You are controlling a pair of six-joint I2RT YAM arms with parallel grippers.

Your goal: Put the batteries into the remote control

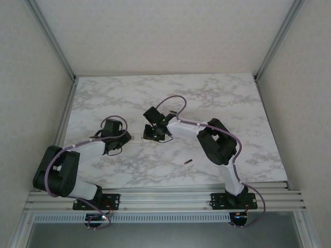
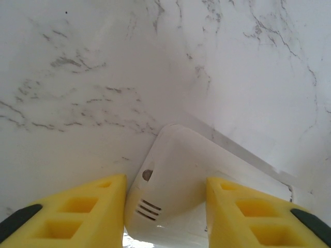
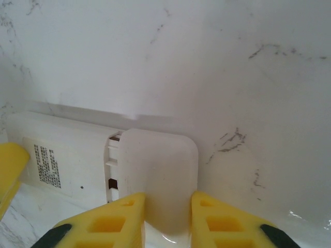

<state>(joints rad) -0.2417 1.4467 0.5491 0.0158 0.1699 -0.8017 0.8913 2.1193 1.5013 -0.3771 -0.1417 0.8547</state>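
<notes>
White plastic remote control [image 2: 178,170] lies back-up on the grey-veined marble tabletop [image 1: 232,103], roughly mid-table between the two arms. Left gripper [image 2: 165,180]: yellow fingers [image 2: 77,217] close in on both sides of the remote's rounded end, the one with a small dot and three slots. Still closing, so it's not yet clamped on the body. Right gripper [image 3: 168,195]: its own yellow fingers are part open over the rounded white battery cover [image 3: 160,165] at the opposite end. Cover sits slid partway off, leaving a gap where ribs and a dark opening of the compartment show; can't tell whether any cell is inside. Printed label [image 3: 46,165] on the remote's back sits just beside that gap, and one left-gripper finger shows at the frame edge past it. One small dark thin battery with a coppery end [image 1: 188,163] lies loose on the marble, well apart from the remote, nearer the right arm's base [image 1: 230,199], touched by nothing.
</notes>
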